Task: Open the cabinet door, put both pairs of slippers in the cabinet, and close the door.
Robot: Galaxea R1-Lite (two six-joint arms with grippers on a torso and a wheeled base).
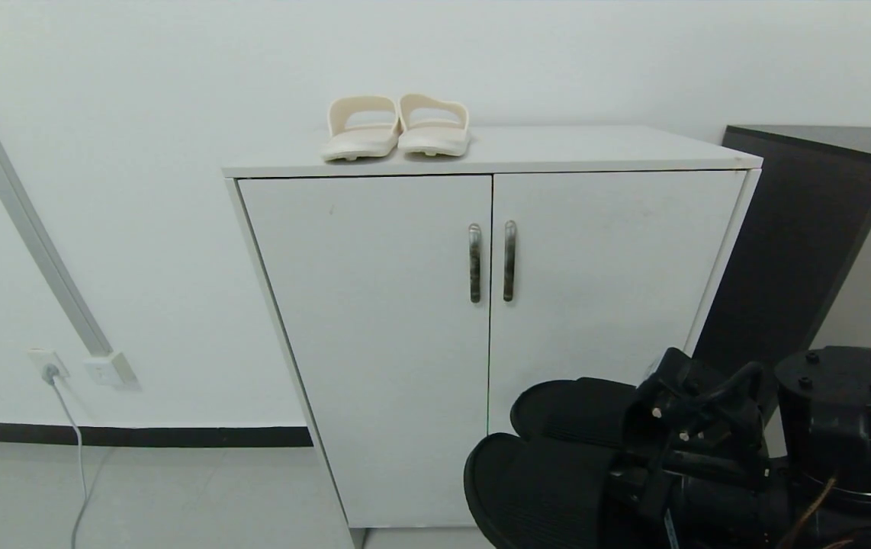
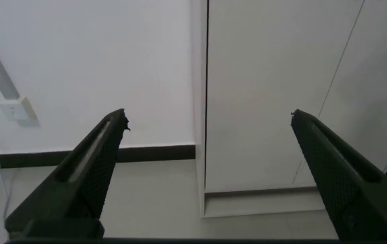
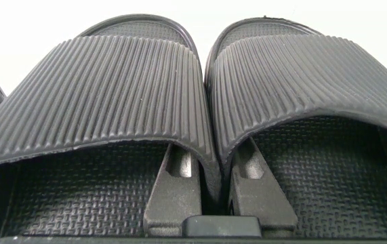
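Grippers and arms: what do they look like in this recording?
Left gripper: two long, dark, tapering fingers with finely textured inner faces. Right gripper: matte dark grey, wedge-shaped fingers. The right arm is black, with a round bolted cap and a thin brownish cable.

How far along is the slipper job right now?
Nothing is finished yet. Both cabinet doors are shut. In hand: the right gripper clamps the black slippers together, low before them. The left gripper is open and empty. Left: open a door, put in the black pair and the cream slippers from the cabinet top, then close it.
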